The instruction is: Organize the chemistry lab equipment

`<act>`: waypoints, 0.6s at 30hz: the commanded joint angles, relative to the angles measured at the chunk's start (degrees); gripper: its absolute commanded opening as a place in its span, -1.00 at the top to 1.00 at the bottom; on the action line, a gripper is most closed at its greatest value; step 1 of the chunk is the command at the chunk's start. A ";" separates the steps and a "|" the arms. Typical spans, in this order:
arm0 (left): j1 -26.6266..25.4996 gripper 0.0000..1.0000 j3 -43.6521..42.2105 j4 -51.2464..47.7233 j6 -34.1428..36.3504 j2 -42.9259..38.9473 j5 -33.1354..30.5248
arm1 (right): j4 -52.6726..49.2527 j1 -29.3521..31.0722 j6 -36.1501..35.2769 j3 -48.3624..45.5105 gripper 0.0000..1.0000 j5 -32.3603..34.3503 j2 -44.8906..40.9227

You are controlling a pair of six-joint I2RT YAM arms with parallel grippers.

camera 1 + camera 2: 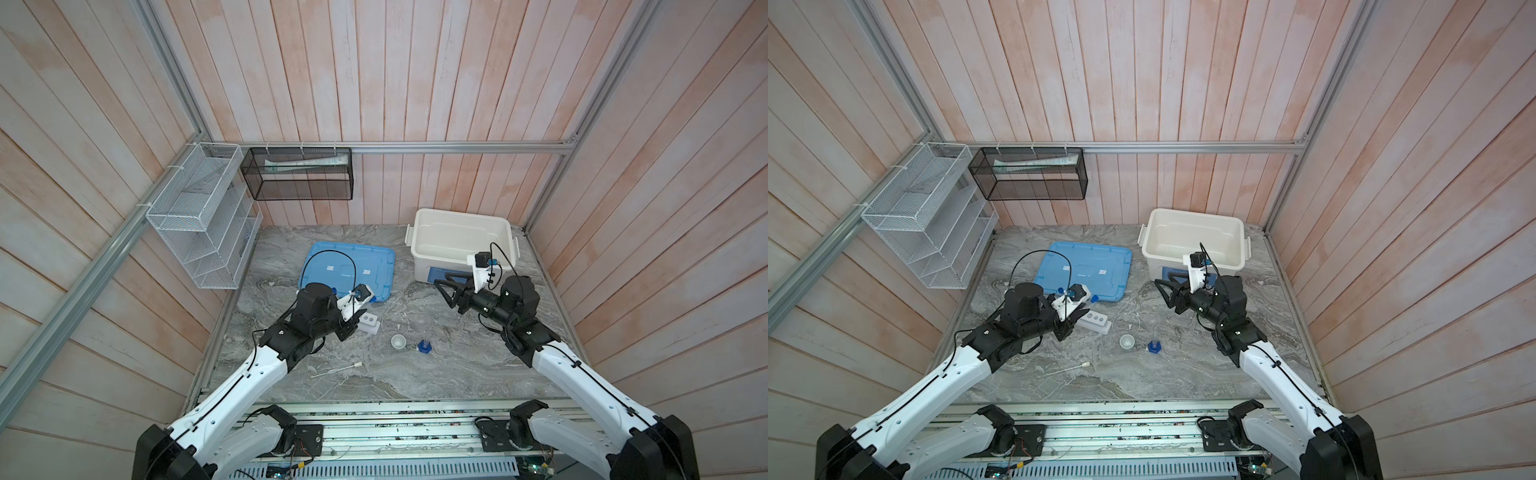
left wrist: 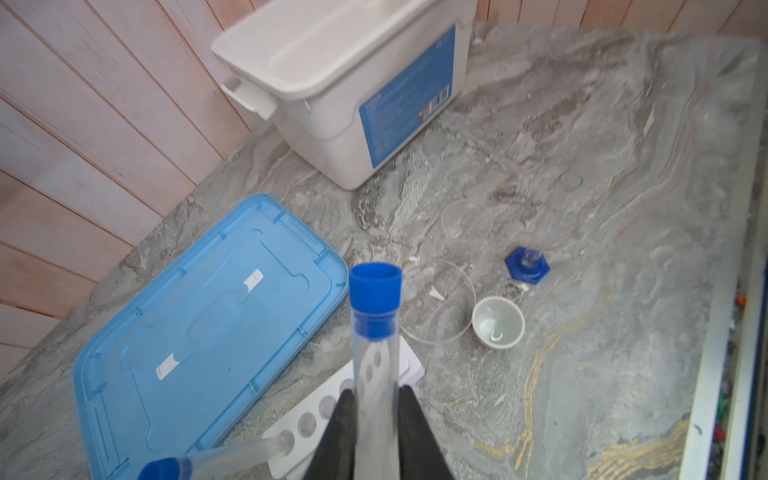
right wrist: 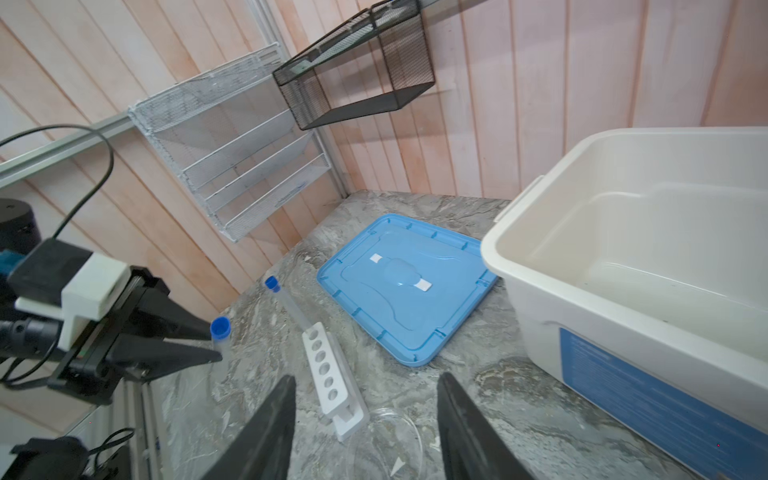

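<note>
Between the two black fingers (image 2: 340, 428) of the left gripper (image 2: 376, 390) stands a blue-capped test tube (image 2: 376, 353). The fingers are nearly shut and squeeze its clear body from both sides. The tube stands about straight up. Its blue cap (image 2: 376, 286) is on top and its round end points down, but I cannot see that end.

Just past the fingertips, low on the table (image 1: 415, 374), lies the white rack (image 2: 318, 415). Its row of holes faces up. From the right wrist view, the held tube is near the rack but beside it, not yet over a hole. I think this is the thing that counts most. The tube must slide sideways until its low end is right above a free hole, and then go straight down.

A second blue-capped tube (image 3: 291, 307) already leans in the hole at one end of the rack, so I would pick a hole away from it.

Farther out, a thin white-tipped stick (image 1: 336, 370) lies flat on the table. A small white dish (image 1: 398, 341) and a blue six-sided piece (image 1: 424, 345) sit near each other.

The right gripper (image 3: 368, 376) is well apart from the rack, close to the white bin (image 3: 540, 316). It is partly open and holds nothing. The left arm is much nearer, so this job looks like its job.
</note>
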 commanded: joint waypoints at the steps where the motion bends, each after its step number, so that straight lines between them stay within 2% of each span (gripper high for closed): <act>1: 4.12 0.56 -5.23 12.46 -11.97 -3.29 13.86 | 0.22 4.67 -1.27 4.46 -0.12 -7.19 2.77; 5: 6.22 0.55 -7.84 19.41 -17.76 -4.07 20.38 | -0.03 9.86 -2.42 8.60 -0.12 -6.16 7.25; 10: 6.44 0.55 -7.72 22.69 -20.00 -2.58 24.96 | 1.52 16.13 -4.09 13.34 -0.07 -4.50 12.89; 13: 6.52 0.55 -7.70 21.29 -18.88 -3.58 23.96 | -2.11 17.43 -5.34 15.39 -0.05 -0.41 15.04; 18: 6.61 0.53 -9.40 18.20 -17.31 -5.48 19.79 | -5.47 17.46 -4.63 14.52 -0.05 4.60 13.88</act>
